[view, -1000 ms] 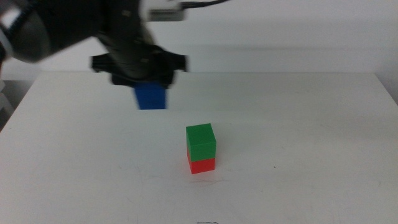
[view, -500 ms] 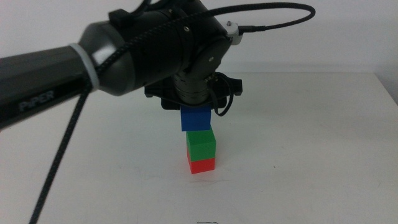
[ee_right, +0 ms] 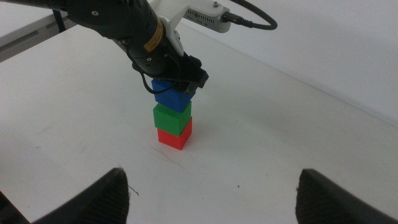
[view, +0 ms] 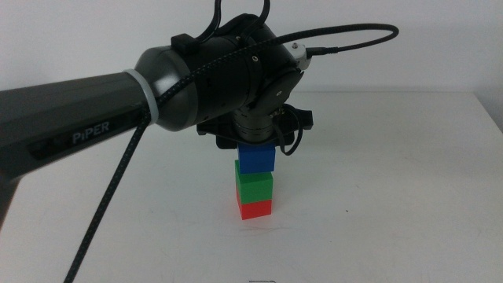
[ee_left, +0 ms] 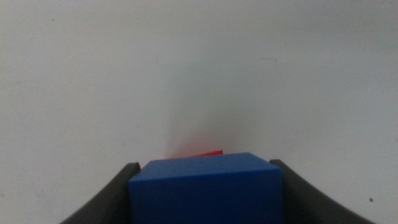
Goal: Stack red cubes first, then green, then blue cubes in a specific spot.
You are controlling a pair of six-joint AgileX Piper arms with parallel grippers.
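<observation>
Left gripper (view: 257, 148) pinches blue cube (view: 256, 159) atop green cube (view: 255, 185); right gripper (ee_right: 211, 186) spread wide.

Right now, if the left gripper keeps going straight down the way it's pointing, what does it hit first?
The blue cube in the left gripper would press onto the green cube directly below; they look touching or nearly so.
</observation>
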